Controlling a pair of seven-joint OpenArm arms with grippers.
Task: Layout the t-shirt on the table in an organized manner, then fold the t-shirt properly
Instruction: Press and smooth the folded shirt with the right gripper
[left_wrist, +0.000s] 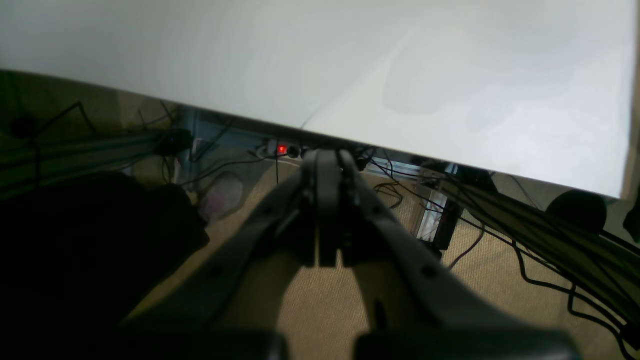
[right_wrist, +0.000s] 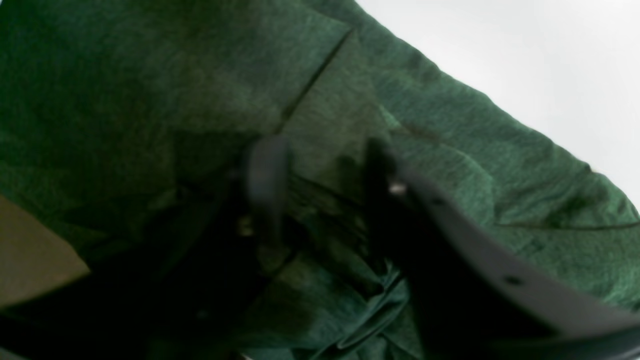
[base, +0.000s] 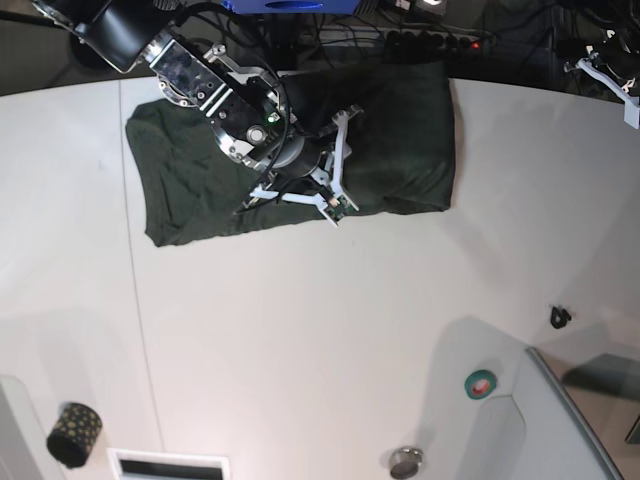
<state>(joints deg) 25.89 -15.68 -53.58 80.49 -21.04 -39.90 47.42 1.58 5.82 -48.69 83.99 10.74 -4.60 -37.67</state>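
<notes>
Base view — overhead, looking straight down on the table. Right wrist view — close behind its gripper, pressed near the t-shirt also seen from overhead. Left wrist view looks past its gripper toward the table's edge.

Dark patterned cylinder, lower left of desk. Teal-and-red ring, lower right. Round metallic object near it. Small black item, right side. Power strip with red light on floor.
</notes>
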